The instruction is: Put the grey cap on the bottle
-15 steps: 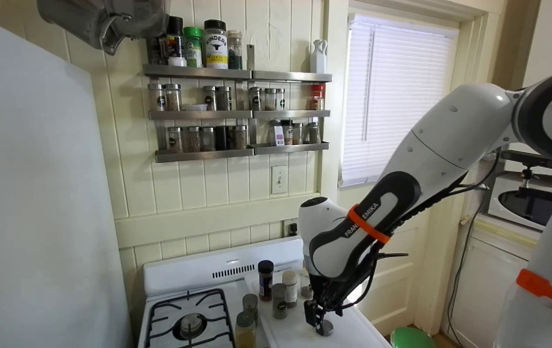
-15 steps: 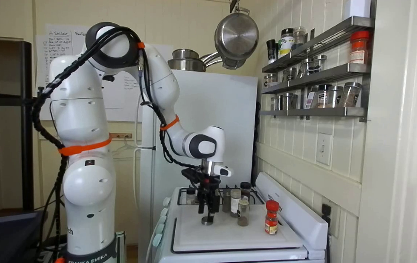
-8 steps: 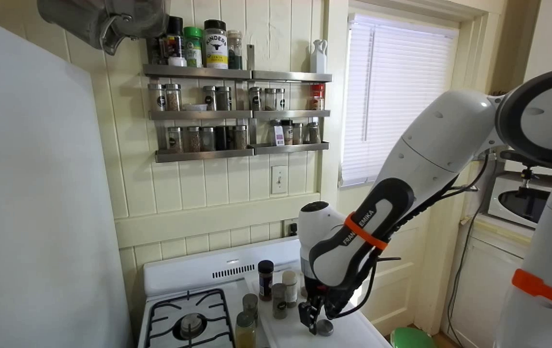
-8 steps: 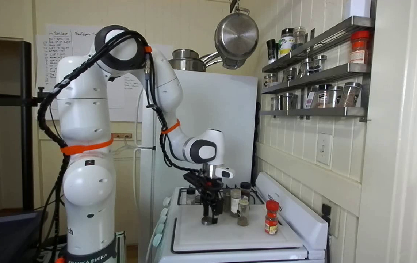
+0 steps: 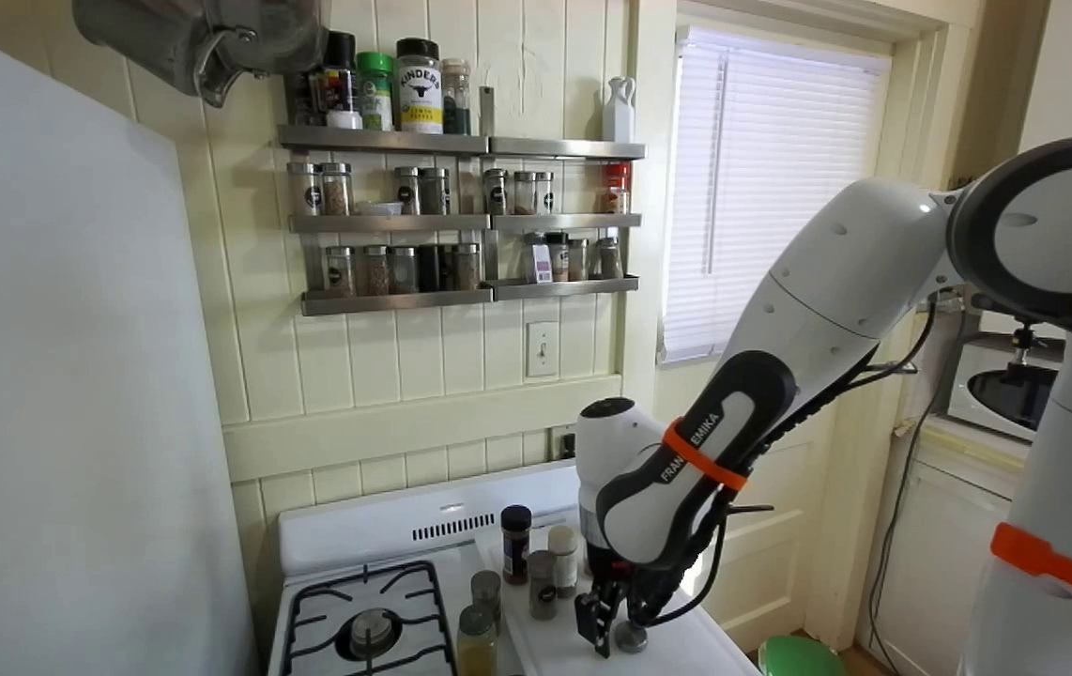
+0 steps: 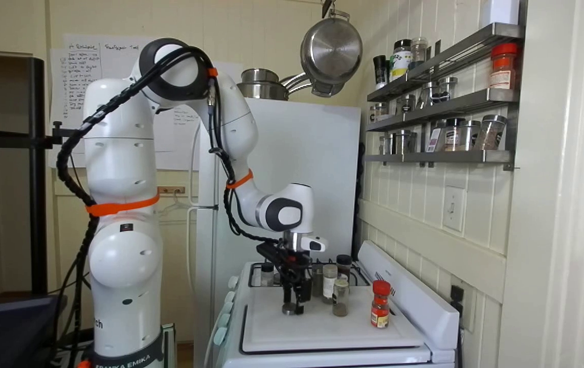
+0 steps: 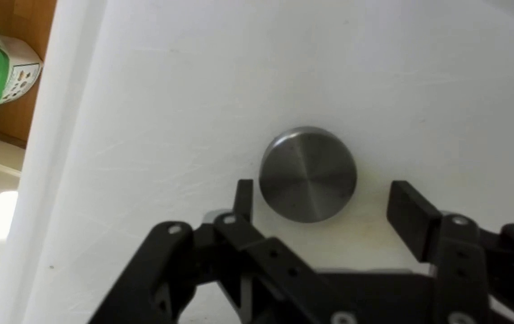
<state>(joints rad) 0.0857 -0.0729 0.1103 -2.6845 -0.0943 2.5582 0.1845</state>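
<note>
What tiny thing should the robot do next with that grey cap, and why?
Probably close its gripper gently. In the wrist view, the open fingers stand on either side of the grey cap, which lies on the white board, not yet held. The cap sits nearer one finger, so that side may touch first.

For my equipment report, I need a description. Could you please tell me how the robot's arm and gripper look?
The arm is white and rounded, with dark panels, orange bands and black cables along it. Pale letters low down read FRANKA EMIKA. The gripper is black, with two angular fingers and silvery screws.
</note>
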